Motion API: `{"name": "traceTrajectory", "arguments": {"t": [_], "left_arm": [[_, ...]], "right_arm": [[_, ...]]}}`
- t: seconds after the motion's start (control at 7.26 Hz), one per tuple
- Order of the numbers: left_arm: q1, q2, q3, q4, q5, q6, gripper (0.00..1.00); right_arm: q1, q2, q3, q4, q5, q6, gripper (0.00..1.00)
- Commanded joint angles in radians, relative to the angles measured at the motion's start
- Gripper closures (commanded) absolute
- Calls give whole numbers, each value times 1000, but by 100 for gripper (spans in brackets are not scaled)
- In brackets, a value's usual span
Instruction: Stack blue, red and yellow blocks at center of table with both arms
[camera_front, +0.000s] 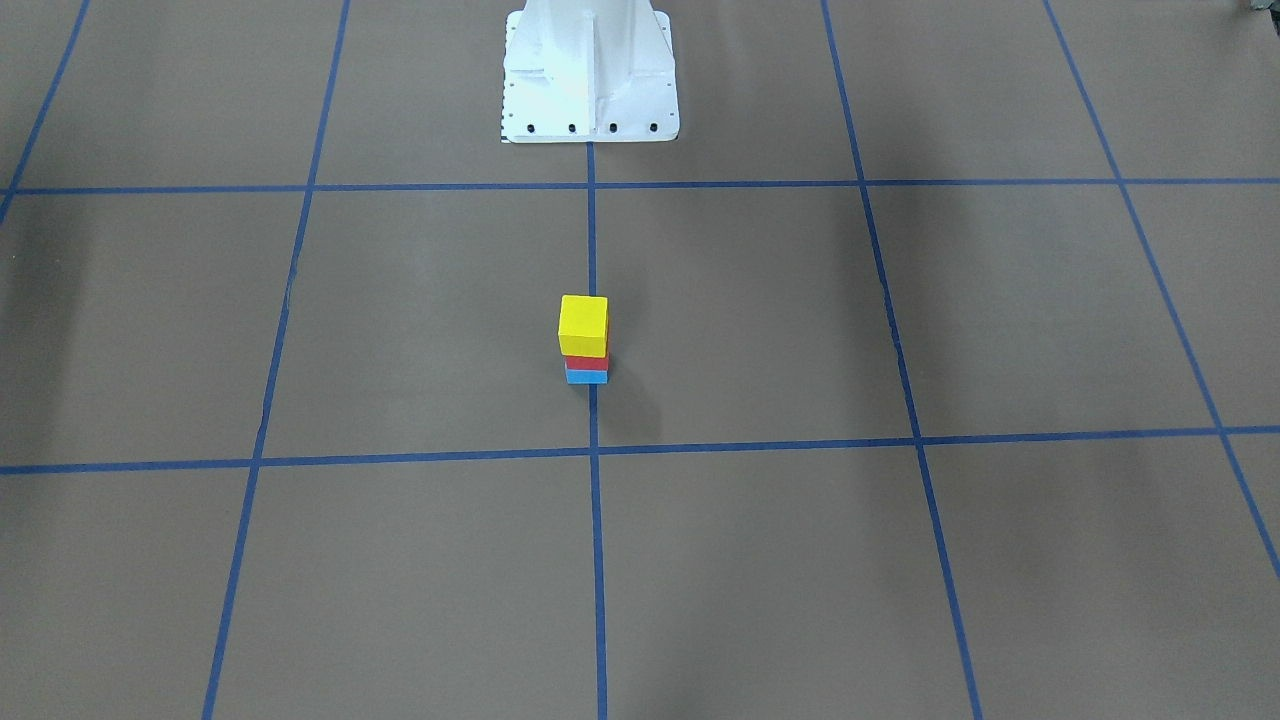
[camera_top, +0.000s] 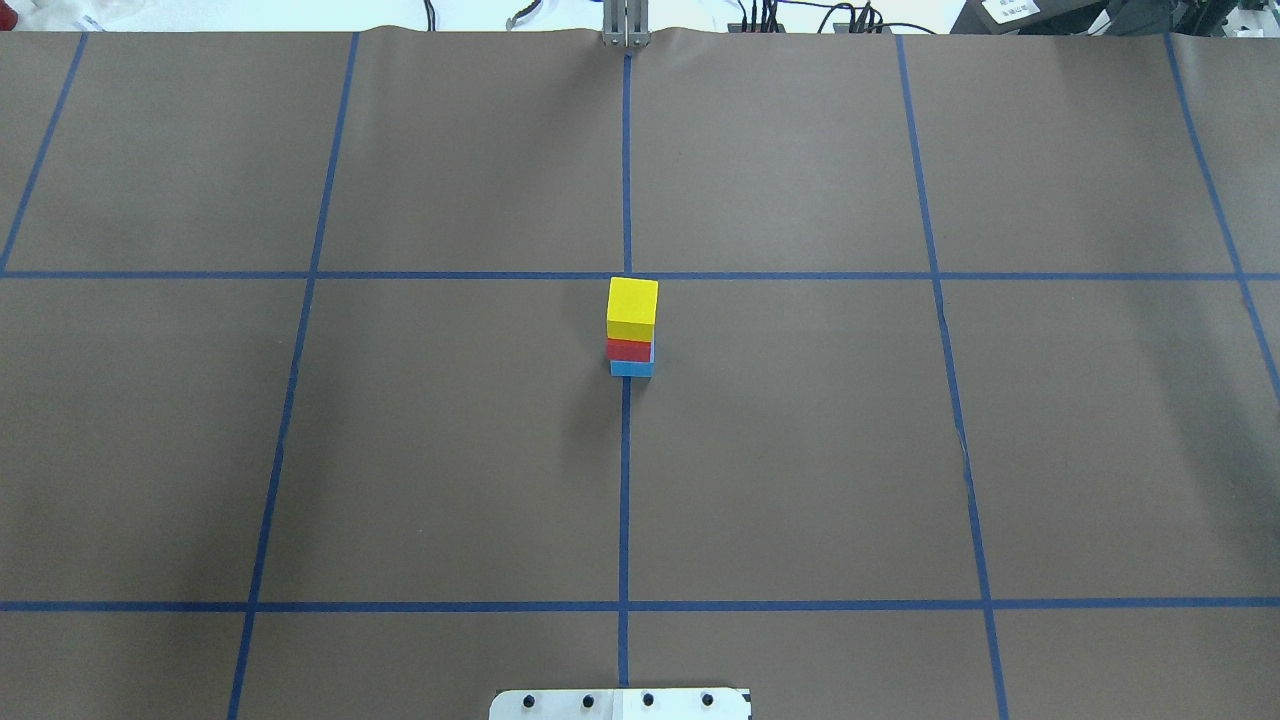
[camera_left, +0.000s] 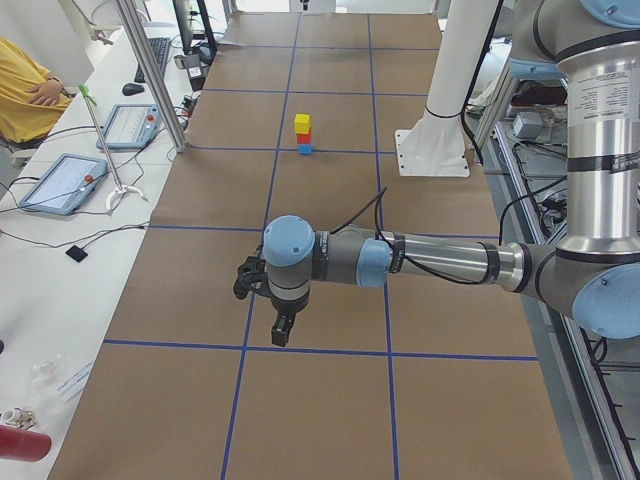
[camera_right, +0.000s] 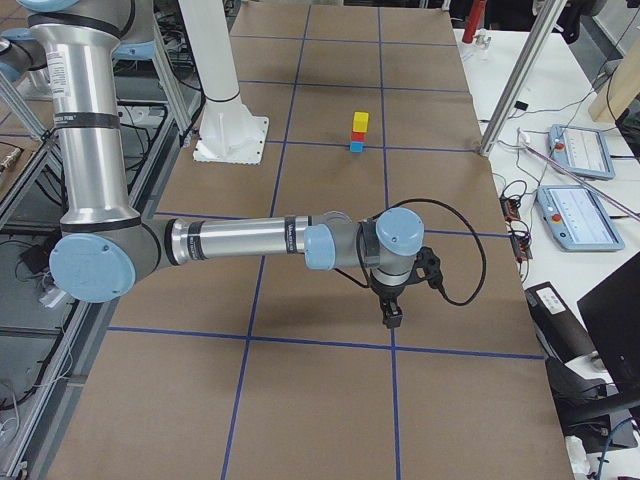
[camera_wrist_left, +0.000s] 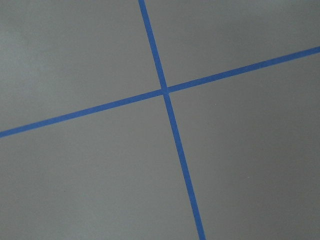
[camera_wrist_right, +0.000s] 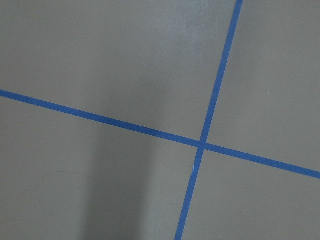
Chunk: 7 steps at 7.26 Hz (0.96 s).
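Observation:
A stack of three blocks stands at the table's centre on the middle tape line: the blue block (camera_top: 631, 368) at the bottom, the red block (camera_top: 628, 349) on it, the yellow block (camera_top: 632, 308) on top. The stack also shows in the front view (camera_front: 584, 338), the left side view (camera_left: 303, 135) and the right side view (camera_right: 358, 131). My left gripper (camera_left: 281, 330) hangs over the table far from the stack, seen only in the left side view. My right gripper (camera_right: 392, 316) is likewise far off, seen only in the right side view. I cannot tell whether either is open or shut.
The robot's white base (camera_front: 590, 75) stands at the table's edge behind the stack. Blue tape lines (camera_top: 625, 480) divide the brown table into squares. Tablets and cables lie on the side bench (camera_left: 60, 180). A person in yellow (camera_left: 25, 90) sits beside it.

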Motion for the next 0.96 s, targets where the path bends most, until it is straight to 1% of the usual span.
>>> {"name": "traceTrajectory", "arguments": {"t": [0.0, 0.14, 0.28, 0.55, 0.69, 0.83], "left_arm": [[-18, 20, 1, -8, -31, 3, 0], [-15, 10, -4, -8, -34, 5, 0], [-18, 20, -36, -3, -43, 6, 0], [-15, 22, -42, -5, -29, -1, 0], [-15, 14, -44, 0, -28, -3, 0], [-15, 13, -45, 0, -28, -3, 0]], "right_arm": [[0, 1, 10, 3, 3, 92, 0], [0, 7, 6, 3, 1, 112, 0], [-1, 10, -1, 2, 1, 112, 0], [0, 1, 10, 2, -2, 109, 0], [0, -1, 12, 2, -23, 110, 0], [0, -2, 21, 2, -63, 110, 0]]}}
